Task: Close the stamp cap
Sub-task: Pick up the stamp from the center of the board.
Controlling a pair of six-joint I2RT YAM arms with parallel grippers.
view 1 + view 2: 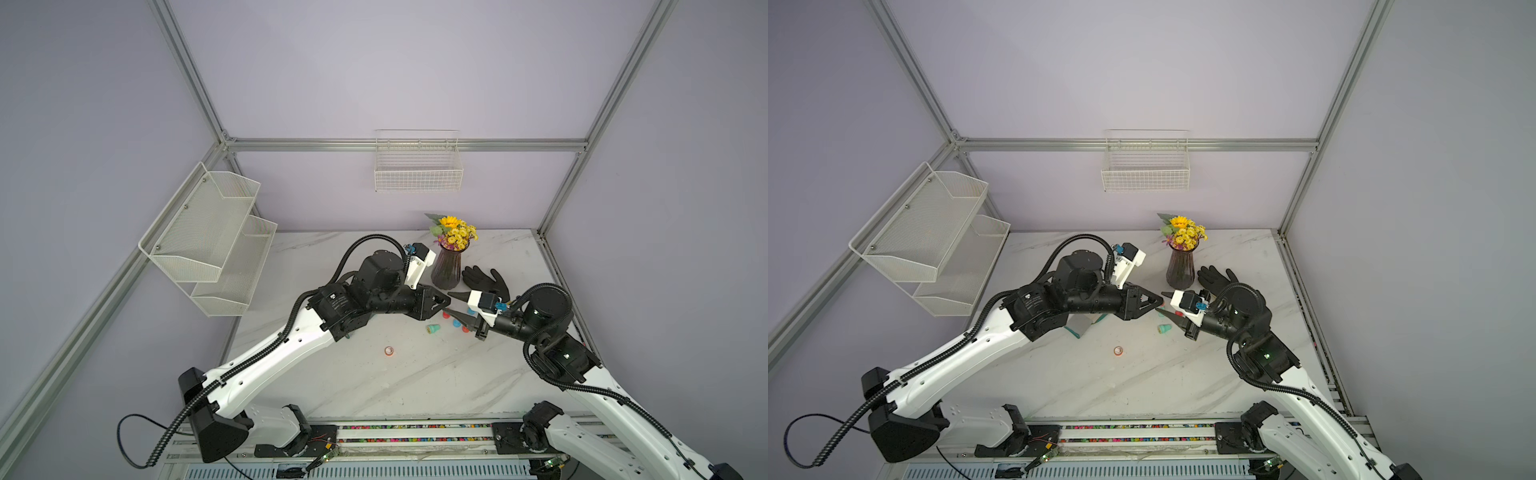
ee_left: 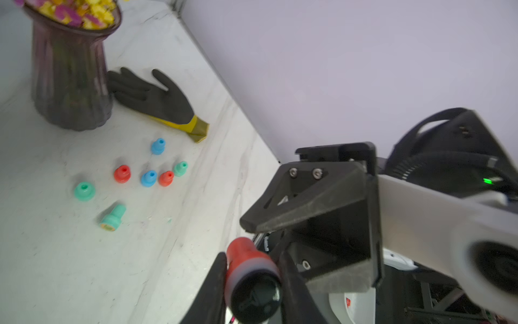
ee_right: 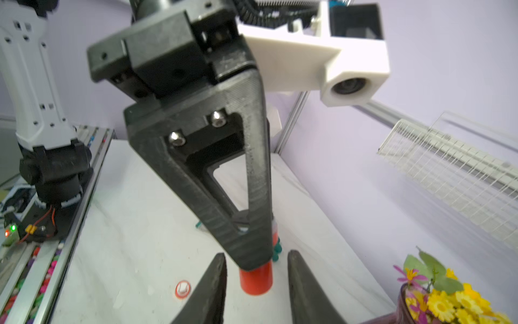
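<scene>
My left gripper (image 2: 252, 261) is clamped on the red stamp (image 2: 242, 249), its free end sitting untouched between the parted fingers of my right gripper (image 3: 256, 254), with loose coloured stamps (image 2: 148, 178) beyond the fingertips, then the glove (image 2: 157, 98) and vase (image 2: 70, 78).

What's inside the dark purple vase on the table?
A bunch of flowers: a sunflower, small yellow blooms, purple ones, green leaves. The dark ribbed vase hides the stems and anything else inside.
</scene>
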